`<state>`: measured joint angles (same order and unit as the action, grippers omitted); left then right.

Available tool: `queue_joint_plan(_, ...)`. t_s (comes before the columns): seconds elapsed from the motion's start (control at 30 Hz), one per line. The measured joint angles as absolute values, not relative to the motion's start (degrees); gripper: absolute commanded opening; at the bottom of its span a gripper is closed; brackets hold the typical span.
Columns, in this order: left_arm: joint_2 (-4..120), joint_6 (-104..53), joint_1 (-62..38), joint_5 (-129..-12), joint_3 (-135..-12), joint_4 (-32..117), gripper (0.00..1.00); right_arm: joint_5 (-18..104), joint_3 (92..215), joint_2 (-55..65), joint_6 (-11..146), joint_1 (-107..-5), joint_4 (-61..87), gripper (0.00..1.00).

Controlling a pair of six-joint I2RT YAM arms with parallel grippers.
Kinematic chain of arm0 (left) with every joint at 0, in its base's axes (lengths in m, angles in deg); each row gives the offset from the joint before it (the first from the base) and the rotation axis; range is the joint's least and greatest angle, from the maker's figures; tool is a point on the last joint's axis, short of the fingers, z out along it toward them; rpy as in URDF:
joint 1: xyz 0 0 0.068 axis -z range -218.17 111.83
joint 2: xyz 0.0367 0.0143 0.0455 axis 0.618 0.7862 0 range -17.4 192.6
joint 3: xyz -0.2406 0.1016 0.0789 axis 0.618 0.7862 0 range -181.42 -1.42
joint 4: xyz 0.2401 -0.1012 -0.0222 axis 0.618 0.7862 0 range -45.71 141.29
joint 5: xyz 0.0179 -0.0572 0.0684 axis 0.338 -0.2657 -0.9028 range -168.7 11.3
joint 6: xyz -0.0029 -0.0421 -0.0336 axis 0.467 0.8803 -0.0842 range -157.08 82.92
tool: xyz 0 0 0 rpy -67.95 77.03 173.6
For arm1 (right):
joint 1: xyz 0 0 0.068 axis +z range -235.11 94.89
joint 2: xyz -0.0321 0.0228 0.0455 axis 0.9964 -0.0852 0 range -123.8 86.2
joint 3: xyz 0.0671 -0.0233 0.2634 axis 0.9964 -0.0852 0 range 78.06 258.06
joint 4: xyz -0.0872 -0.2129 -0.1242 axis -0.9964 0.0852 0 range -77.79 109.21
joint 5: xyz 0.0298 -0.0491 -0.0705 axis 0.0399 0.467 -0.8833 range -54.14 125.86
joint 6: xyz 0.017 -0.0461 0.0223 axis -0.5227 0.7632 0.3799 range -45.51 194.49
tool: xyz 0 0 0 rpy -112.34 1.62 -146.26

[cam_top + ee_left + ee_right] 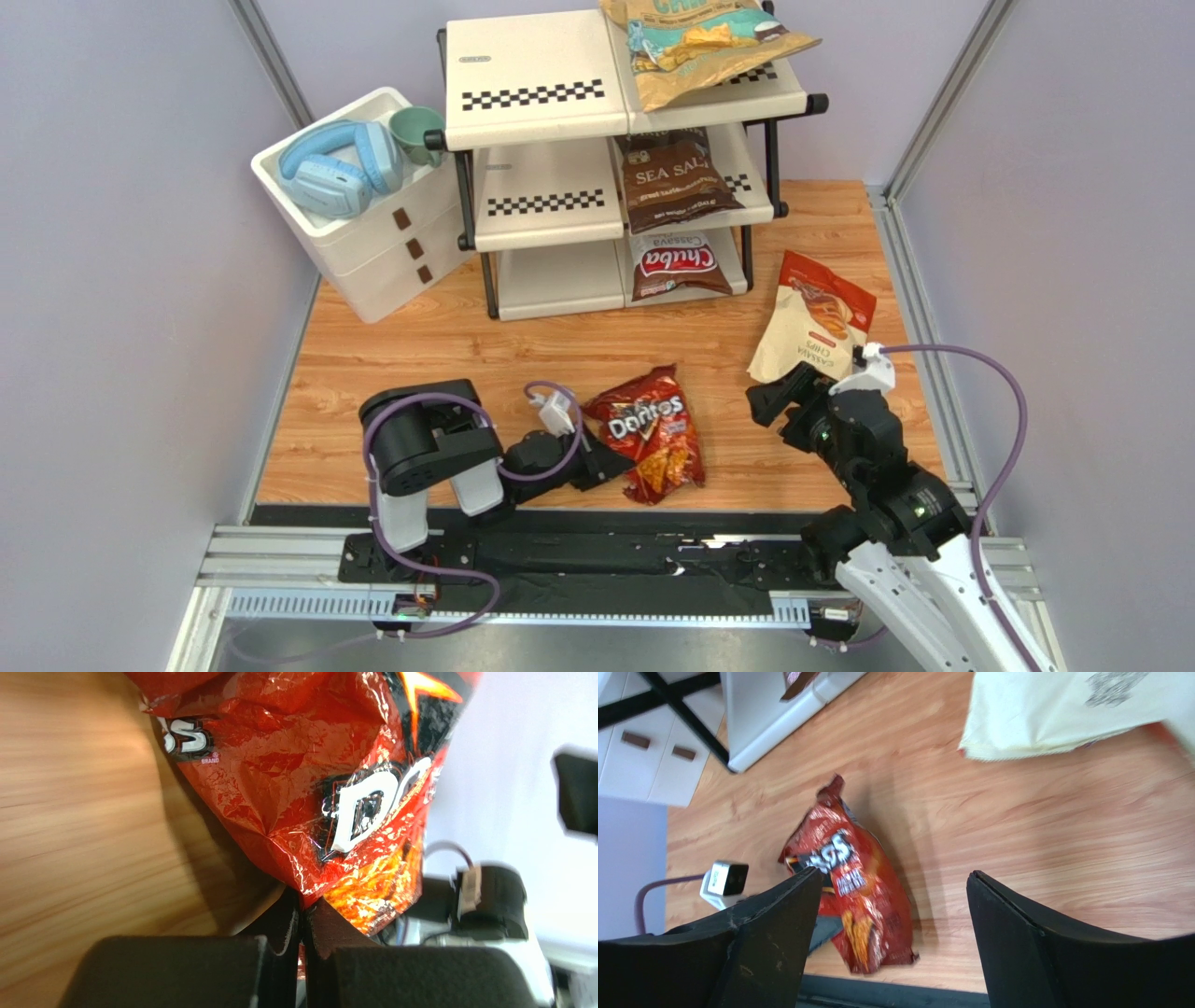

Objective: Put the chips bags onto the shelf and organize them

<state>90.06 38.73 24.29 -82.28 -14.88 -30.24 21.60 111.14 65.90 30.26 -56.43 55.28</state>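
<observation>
The red Doritos bag [652,427] lies on the wooden table in front of the shelf [540,98]. My left gripper [606,466] is shut on the bag's near left edge; the left wrist view shows the foil [302,777] pinched between the pads. The cream bag with red-orange top [814,329] lies at the right. My right gripper [776,402] is open and empty just in front of it. The tan-and-teal bag [694,42] lies on the top tier, the dark brown Sea Salt bag [673,175] on the middle tier, the Chuba bag [676,263] on the bottom tier.
A white three-drawer box [368,224] stands left of the shelf, with blue headphones [337,165] and a green cup [418,133] on top. Grey walls close in both sides. The shelf's left halves are bare.
</observation>
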Motion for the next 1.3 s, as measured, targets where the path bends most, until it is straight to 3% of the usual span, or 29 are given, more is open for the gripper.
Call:
queue_joint_plan(0.23, 86.9, 40.8, 23.3, -92.5, -8.1, -32.3, 0.00, 35.5, 104.2, 63.7, 27.5, -56.4, 48.3, 0.81)
queue_joint_plan(0.57, 86.5, 39.0, 23.2, -97.4, -14.0, -31.3, 0.00, 45.9, 92.7, 60.2, 22.3, -53.3, 34.8, 0.82)
queue_joint_plan(0.8, 86.5, 38.0, 22.9, -96.8, -17.2, -31.3, 0.00, 46.4, 88.0, 57.3, 19.2, -50.6, 24.0, 0.83)
queue_joint_plan(1.3, 89.1, 38.0, 22.9, -94.4, -16.9, -31.3, 0.00, 39.5, 86.9, 38.8, 15.1, -46.3, 9.2, 0.82)
